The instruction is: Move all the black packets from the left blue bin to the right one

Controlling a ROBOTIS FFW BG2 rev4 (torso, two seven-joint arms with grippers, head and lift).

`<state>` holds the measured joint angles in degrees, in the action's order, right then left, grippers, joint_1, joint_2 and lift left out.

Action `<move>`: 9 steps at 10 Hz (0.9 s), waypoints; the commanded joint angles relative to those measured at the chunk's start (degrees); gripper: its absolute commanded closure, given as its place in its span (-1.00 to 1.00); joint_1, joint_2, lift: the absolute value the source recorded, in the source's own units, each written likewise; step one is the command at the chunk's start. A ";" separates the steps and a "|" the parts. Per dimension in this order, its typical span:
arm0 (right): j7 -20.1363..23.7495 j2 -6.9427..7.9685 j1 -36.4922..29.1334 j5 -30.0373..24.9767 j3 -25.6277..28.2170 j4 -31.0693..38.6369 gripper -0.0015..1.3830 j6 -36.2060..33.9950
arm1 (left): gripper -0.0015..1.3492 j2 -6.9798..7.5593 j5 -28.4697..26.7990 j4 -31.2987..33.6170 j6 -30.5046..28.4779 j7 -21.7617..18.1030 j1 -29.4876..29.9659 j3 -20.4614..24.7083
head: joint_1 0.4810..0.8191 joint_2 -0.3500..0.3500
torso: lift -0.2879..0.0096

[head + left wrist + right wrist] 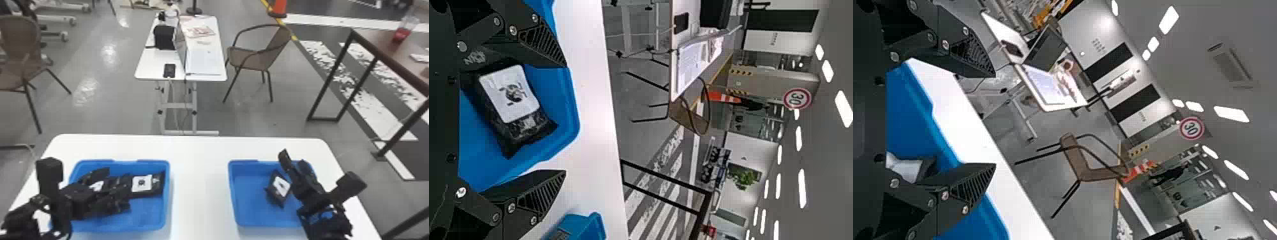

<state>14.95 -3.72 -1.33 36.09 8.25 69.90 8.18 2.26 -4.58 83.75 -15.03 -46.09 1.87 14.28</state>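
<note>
One packet (157, 183) lying side to side, left fingers (113, 204) spread above its blue bin (148, 215), right fingers (288, 162) parted near a slanted packet (281, 186)

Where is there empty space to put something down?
The white table is bare between the left bin and the right bin. So is the right bin's left side; its right side has a packet and, above, the right tool. The left bin is crowded: black packets, with the left tool over them.
</note>
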 commanded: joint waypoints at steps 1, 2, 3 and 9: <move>-0.01 1.61 -3.86 0.92 -0.07 8.15 -0.60 0.35 | -0.55 -0.59 -2.45 0.01 -3.95 0.47 0.59 1.45 | 0.27 -0.28 | 0.94; 0.08 2.49 -5.70 1.79 -0.60 11.84 -0.59 0.35 | -0.55 -2.41 -4.82 0.10 -6.06 0.83 0.59 3.04 | 0.27 -0.25 | 0.94; 0.70 2.58 -6.58 3.03 -1.66 13.69 -0.59 0.35 | -0.54 -2.41 -6.41 0.27 -7.47 0.83 0.59 4.53 | 0.27 -0.20 | 0.94; 2.81 2.58 -6.93 6.45 -3.94 14.39 -0.59 0.35 | -0.50 -2.41 -13.26 -1.05 -15.12 8.56 -1.96 4.53 | 0.27 0.17 | 0.94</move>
<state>17.78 -1.15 -8.25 42.47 4.39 84.40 8.55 0.00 -17.93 83.98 -30.07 -37.74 0.52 19.32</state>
